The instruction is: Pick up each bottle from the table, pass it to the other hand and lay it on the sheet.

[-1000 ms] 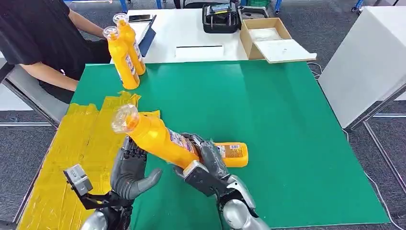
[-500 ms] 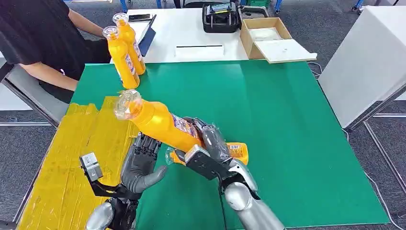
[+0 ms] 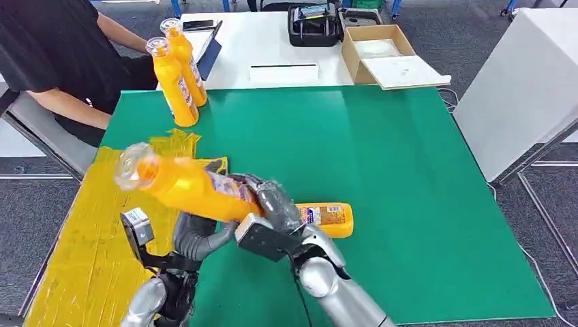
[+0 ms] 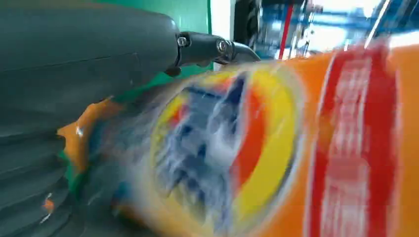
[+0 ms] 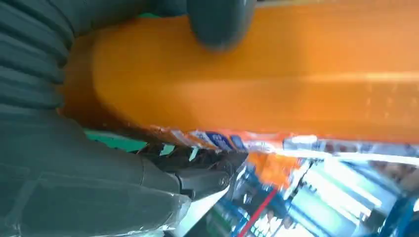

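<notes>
Bottle between our hands
Our right hand (image 3: 267, 212) grips the orange bottle (image 3: 184, 184); our left hand (image 3: 198, 236) spreads wide beneath it.

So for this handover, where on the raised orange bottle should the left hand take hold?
On the bare body between cap and label, coming from underneath. The bottle lies tilted, cap toward the yellow sheet; the right hand wraps its label end, and the left hand sits below it.
</notes>
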Robot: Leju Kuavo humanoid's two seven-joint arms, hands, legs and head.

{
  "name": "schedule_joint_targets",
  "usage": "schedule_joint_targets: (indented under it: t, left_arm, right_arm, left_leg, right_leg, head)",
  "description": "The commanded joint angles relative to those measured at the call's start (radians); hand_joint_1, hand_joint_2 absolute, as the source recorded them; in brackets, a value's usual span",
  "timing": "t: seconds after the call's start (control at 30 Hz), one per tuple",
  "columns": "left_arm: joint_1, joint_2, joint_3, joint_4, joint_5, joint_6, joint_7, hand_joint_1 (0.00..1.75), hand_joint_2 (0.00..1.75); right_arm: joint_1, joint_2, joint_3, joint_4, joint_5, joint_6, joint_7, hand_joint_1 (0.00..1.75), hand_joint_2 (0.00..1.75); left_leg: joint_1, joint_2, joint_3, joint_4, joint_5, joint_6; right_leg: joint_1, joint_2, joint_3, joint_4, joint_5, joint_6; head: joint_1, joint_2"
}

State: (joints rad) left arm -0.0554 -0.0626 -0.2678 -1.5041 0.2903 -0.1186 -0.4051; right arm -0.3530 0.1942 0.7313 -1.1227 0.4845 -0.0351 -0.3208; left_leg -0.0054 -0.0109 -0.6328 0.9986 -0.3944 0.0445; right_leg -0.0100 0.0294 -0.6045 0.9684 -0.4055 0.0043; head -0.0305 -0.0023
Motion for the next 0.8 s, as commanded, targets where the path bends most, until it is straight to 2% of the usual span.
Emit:
schedule_joint_targets:
  t: [0.03, 0.1, 0.33, 0.37, 0.47, 0.53, 0.8]
  left_arm:
    - [-0.041, 0.005, 0.058, 0.087, -0.006, 0.030, -0.009, 0.00, 1.75]
    - [-0.041, 0.006, 0.079, 0.078, -0.005, 0.042, -0.012, 0.00, 1.75]
    - [-0.032, -0.017, 0.148, 0.011, -0.005, 0.053, -0.002, 0.00, 1.75]
    - [-0.032, -0.018, 0.151, 0.006, -0.005, 0.054, 0.001, 0.00, 1.75]
    - [-0.032, -0.018, 0.151, 0.006, -0.005, 0.054, 0.001, 0.00, 1.75]
    - [-0.032, -0.018, 0.151, 0.006, -0.005, 0.054, 0.001, 0.00, 1.75]
    - [-0.032, -0.018, 0.151, 0.006, -0.005, 0.054, 0.001, 0.00, 1.75]
  right_arm:
    - [-0.025, -0.006, 0.085, 0.083, -0.006, 0.009, -0.008, 1.75, 1.75]
    - [-0.009, -0.004, 0.094, 0.082, -0.007, 0.013, -0.008, 1.73, 1.75]
    - [0.038, -0.018, 0.104, 0.062, -0.007, 0.017, -0.002, 1.71, 1.75]
    - [0.044, -0.020, 0.105, 0.057, -0.006, 0.017, 0.002, 1.71, 1.75]
    - [0.044, -0.020, 0.105, 0.057, -0.006, 0.017, 0.002, 1.71, 1.75]
    - [0.044, -0.020, 0.105, 0.057, -0.006, 0.017, 0.002, 1.71, 1.75]
    - [0.044, -0.020, 0.105, 0.057, -0.006, 0.017, 0.002, 1.71, 1.75]
  left_leg:
    - [0.001, -0.001, 0.006, 0.000, -0.001, -0.004]
    - [0.000, 0.002, 0.003, 0.000, -0.001, -0.002]
    - [0.001, 0.000, 0.002, 0.000, 0.000, -0.002]
    - [0.002, 0.000, 0.006, 0.001, -0.003, -0.005]
    - [0.001, -0.001, 0.001, 0.000, 0.000, -0.002]
    - [0.001, -0.002, 0.005, 0.001, -0.002, -0.004]
    - [0.001, -0.002, 0.004, 0.000, -0.001, -0.003]
  right_leg:
    - [0.001, -0.005, 0.007, -0.001, -0.002, -0.001]
    - [0.001, -0.001, 0.003, -0.001, 0.000, 0.000]
    - [0.001, -0.002, 0.003, -0.001, -0.001, -0.001]
    - [0.002, -0.005, 0.007, -0.001, -0.003, -0.001]
    - [0.001, -0.003, 0.002, -0.001, -0.001, -0.001]
    - [0.002, -0.006, 0.006, 0.000, -0.003, -0.001]
    - [0.001, -0.005, 0.004, -0.001, -0.002, -0.001]
  head:
    - [0.000, 0.000]
    - [0.000, 0.000]
    - [0.000, 0.000]
    - [0.000, 0.000]
    - [0.000, 0.000]
    - [0.000, 0.000]
    - [0.000, 0.000]
